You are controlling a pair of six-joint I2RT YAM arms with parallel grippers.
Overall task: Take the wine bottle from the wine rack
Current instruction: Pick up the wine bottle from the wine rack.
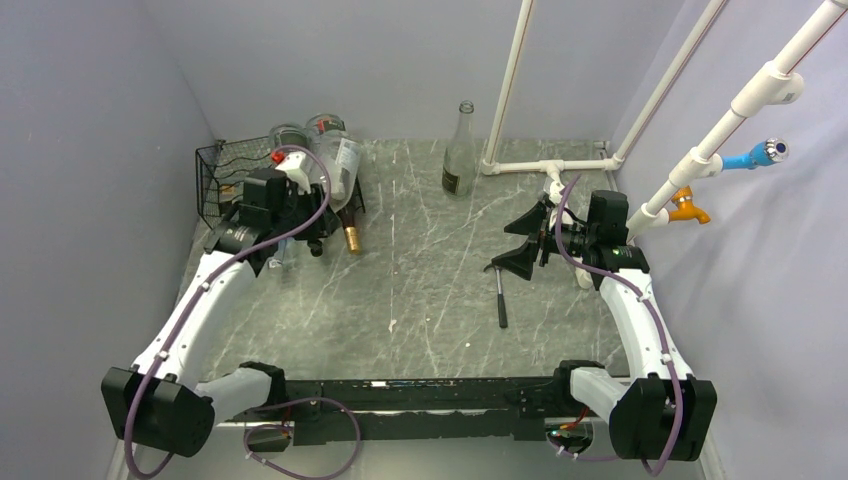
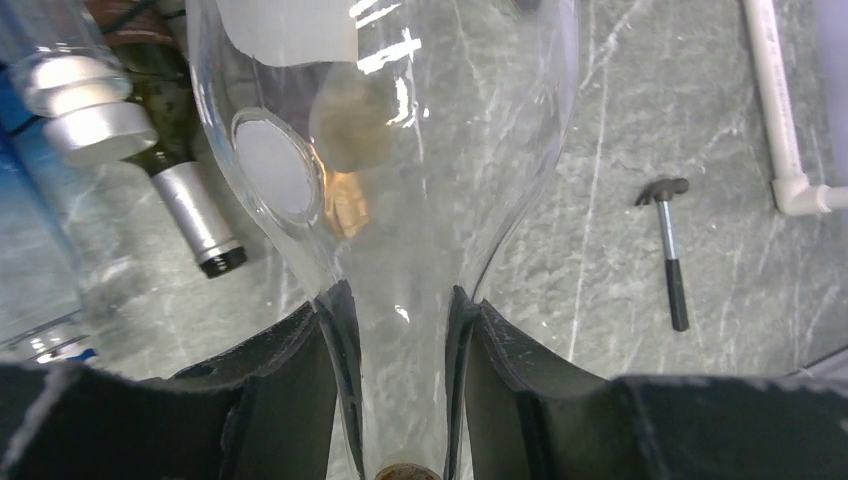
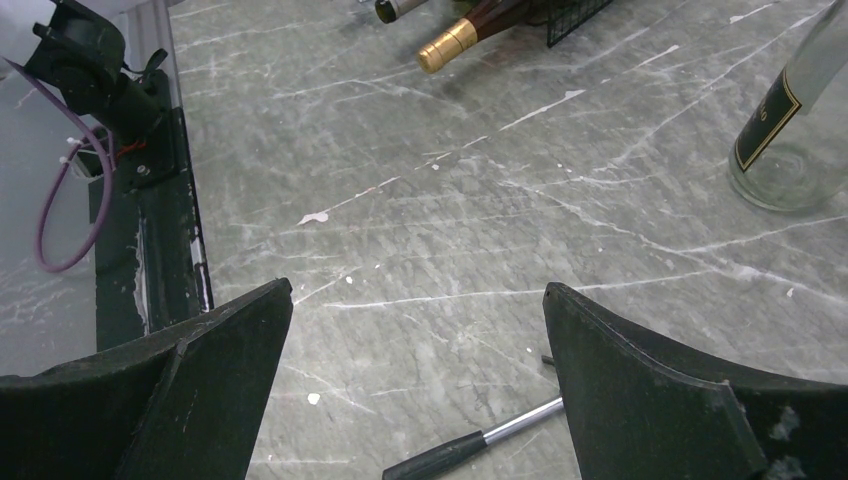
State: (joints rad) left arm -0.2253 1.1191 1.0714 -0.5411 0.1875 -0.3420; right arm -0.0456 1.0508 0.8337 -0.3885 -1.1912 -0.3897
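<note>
Grey marbled table (image 1: 420, 300). The black wire wine rack (image 1: 222, 170) sits at the far left corner against the wall. The clear wine bottle (image 2: 400, 150) is at the rack's right end, body toward the rack, neck pointing back at the arm. I can't tell if the body rests on the wire. The left gripper (image 2: 400, 310) is clamped on that neck, a finger (image 2: 335, 330) pressed to each side just below the shoulder. The right gripper (image 3: 418, 300) is spread wide with nothing in it, hovering over bare table at right, well apart from the rack. A dark silver-capped bottle (image 2: 195, 215) lies just beside the clear one. An upright bottle (image 1: 460, 155) stands at far centre. A hammer (image 1: 499, 290) lies near the right gripper.
</note>
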